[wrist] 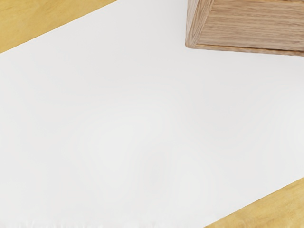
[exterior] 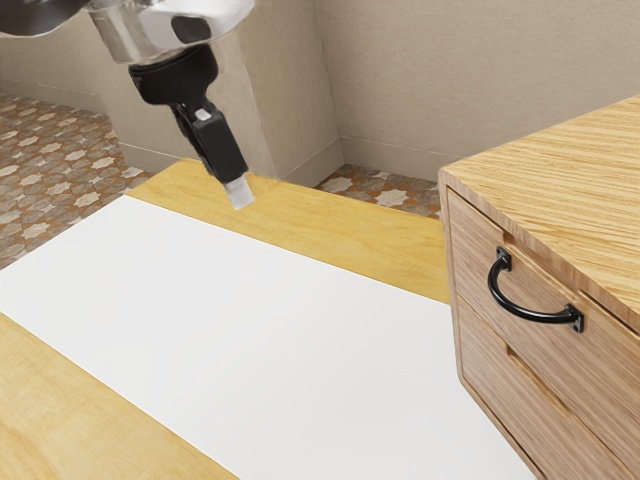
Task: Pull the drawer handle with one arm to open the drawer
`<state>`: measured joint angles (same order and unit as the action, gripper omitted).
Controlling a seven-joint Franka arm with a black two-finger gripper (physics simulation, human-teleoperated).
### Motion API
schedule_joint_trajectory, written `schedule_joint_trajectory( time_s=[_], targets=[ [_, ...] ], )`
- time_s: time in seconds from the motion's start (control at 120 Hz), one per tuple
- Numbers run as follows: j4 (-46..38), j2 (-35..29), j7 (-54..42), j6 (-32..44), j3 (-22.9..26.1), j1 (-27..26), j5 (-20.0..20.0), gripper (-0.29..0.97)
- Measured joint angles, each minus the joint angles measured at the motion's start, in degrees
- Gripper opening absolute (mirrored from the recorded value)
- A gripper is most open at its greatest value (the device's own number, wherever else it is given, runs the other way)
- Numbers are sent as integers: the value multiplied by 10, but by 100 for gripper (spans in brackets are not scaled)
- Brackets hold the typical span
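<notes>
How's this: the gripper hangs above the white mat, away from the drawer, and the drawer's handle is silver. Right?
Not quite. The exterior view shows the handle is black, not silver. The rest holds: the gripper hangs above the white mat, away from the drawer.

Wooden table (exterior: 330, 232): white mat (exterior: 250, 340), drawer cabinet (exterior: 565, 185) atop.

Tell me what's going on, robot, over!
Hand high over the white mat, well away from the drawer handle. Drawer looks shut. Nothing in the way. Over.
</notes>
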<state>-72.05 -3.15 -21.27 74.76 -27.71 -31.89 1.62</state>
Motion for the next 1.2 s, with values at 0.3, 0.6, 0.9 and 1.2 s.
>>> schedule_joint_trajectory(
  time_s=[0.3,0.6,0.9,1.2],
  targets=[
    [-245,-160,-120,43,180,43,-27,65],
    [-416,-276,-339,248,306,36,-68,65],
    [-371,-264,-467,329,392,37,-51,66],
    [-417,-241,-542,405,398,64,-6,65]
  ],
)
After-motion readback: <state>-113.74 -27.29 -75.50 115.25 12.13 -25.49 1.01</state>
